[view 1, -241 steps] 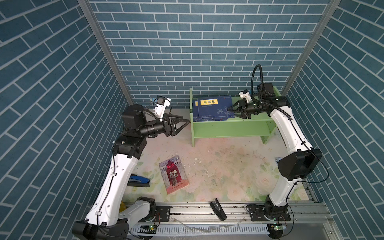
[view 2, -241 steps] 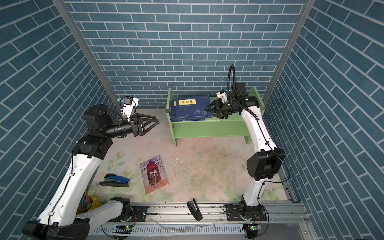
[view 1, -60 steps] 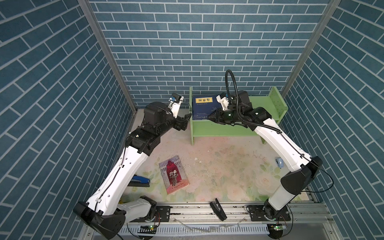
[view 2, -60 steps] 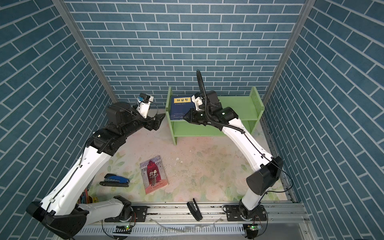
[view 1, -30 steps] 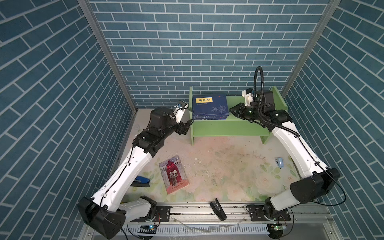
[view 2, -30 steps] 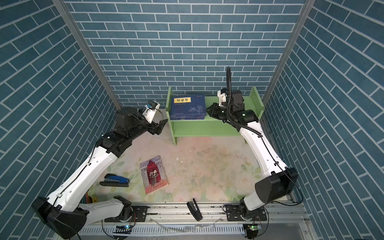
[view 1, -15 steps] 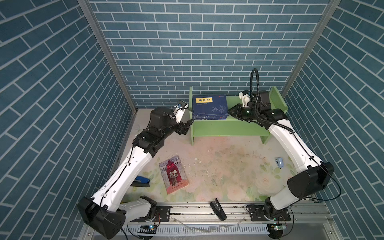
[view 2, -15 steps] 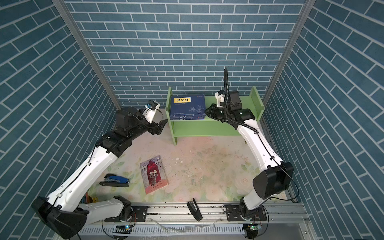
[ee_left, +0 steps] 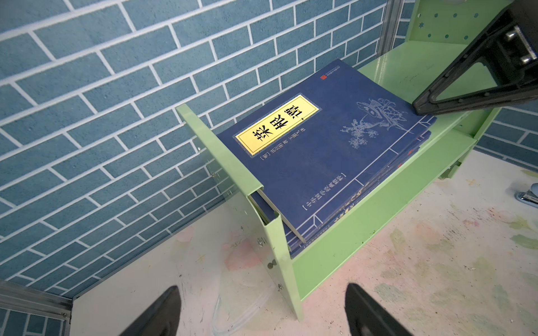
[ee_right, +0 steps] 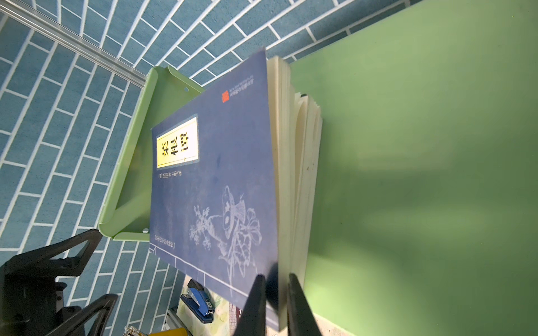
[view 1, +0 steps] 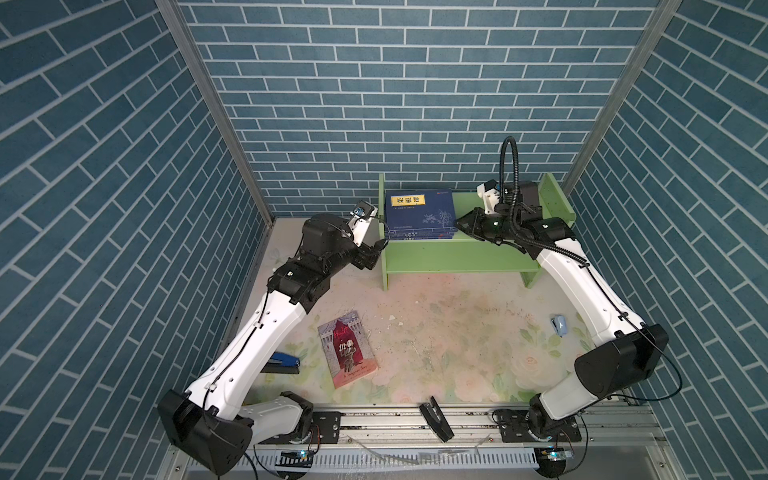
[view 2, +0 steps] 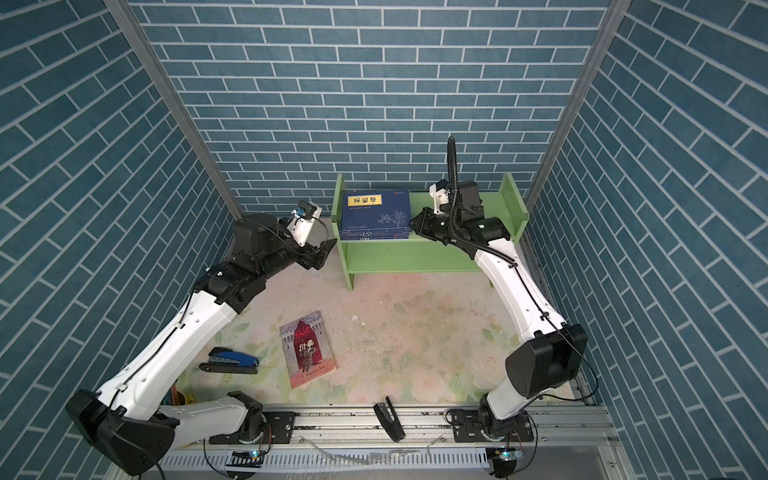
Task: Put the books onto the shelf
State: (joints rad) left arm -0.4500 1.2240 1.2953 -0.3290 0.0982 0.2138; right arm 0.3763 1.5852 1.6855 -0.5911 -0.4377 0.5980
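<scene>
On a light green metal shelf (ee_right: pixel 422 174), right end effector (ee_right: pixel 275 277) clamps the top dark blue paperback (ee_right: pixel 215 180); left end effector (ee_left: pixel 262 286) gapes apart.

- The left gripper (view 1: pixel 375 249), open in mid-air well off the shelf (view 1: pixel 449 257) eight seconds ago, now sits low just beside the shelf's left end.
- The blue books (view 1: pixel 417 214), then fanned wider, now lie stacked tighter against that end.
- The right gripper (view 1: pixel 460 224) pinches the top blue book (ee_right: pixel 212 180) at its right edge.
</scene>
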